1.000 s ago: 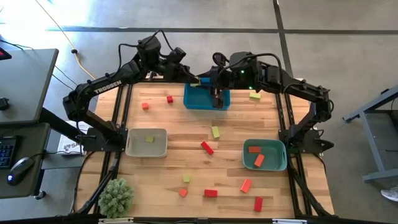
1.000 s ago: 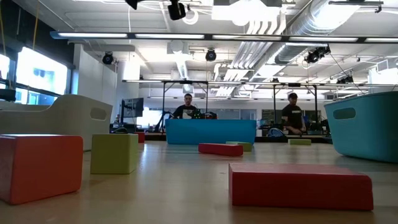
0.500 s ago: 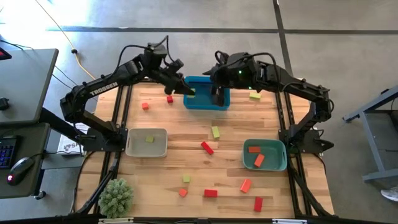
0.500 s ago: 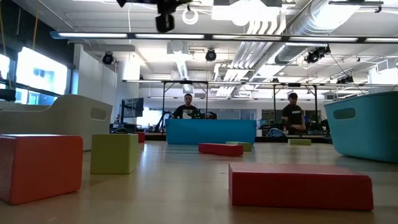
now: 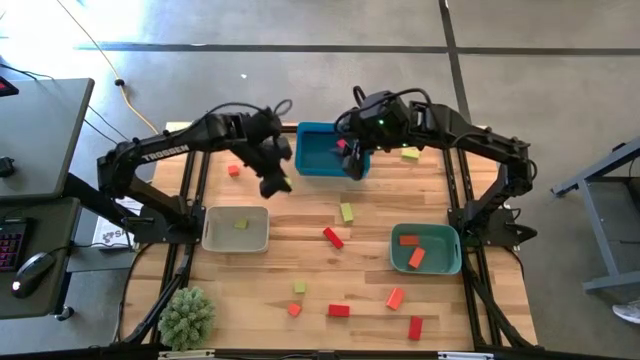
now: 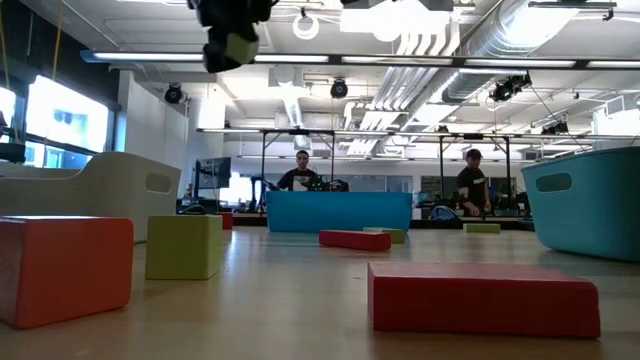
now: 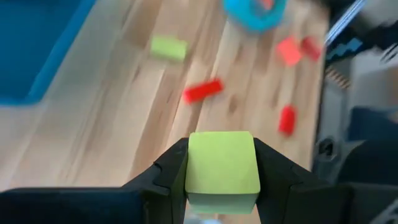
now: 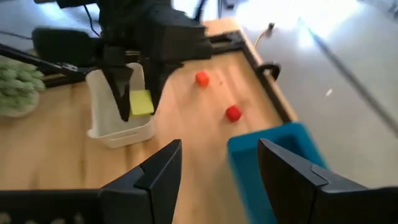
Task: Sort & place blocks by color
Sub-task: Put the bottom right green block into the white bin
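Observation:
My left gripper (image 5: 277,182) hangs above the table between the blue tray (image 5: 312,168) and the beige tray (image 5: 212,240), shut on a yellow-green cube (image 7: 222,165). The low view shows that cube (image 6: 240,47) high in the air. My right gripper (image 5: 350,160) hovers over the blue tray, open and empty (image 8: 217,168). One yellow-green block (image 5: 241,224) lies in the beige tray, and two orange-red blocks (image 5: 411,249) lie in the teal tray (image 5: 450,262). Red, orange-red and yellow-green blocks lie flat on the wood, such as a red oblong (image 5: 332,237) and a yellow-green one (image 5: 346,212). My left gripper pinches the yellow-green cube between its two fingers (image 7: 173,169), one on each of two opposite side faces (image 7: 194,168). The right wrist view shows the fingers pointing down from above, with the cube (image 8: 142,102) at their free ends. The cube is lifted clear of the table.
A fuzzy green plant ball (image 5: 187,318) sits at the near left corner. Two red cubes (image 8: 202,78) lie near the far left edge. More blocks are scattered along the near part (image 5: 339,310). A red oblong and a yellow-green block lie between the beige tray and the teal tray. People stand in the room beyond (image 6: 303,175).
My left gripper has carried the yellow-green cube from the blue tray's far left corner toward the table's near and left side, staying shut on it, and now hangs closer to the beige tray. My right gripper has stayed over the blue tray.

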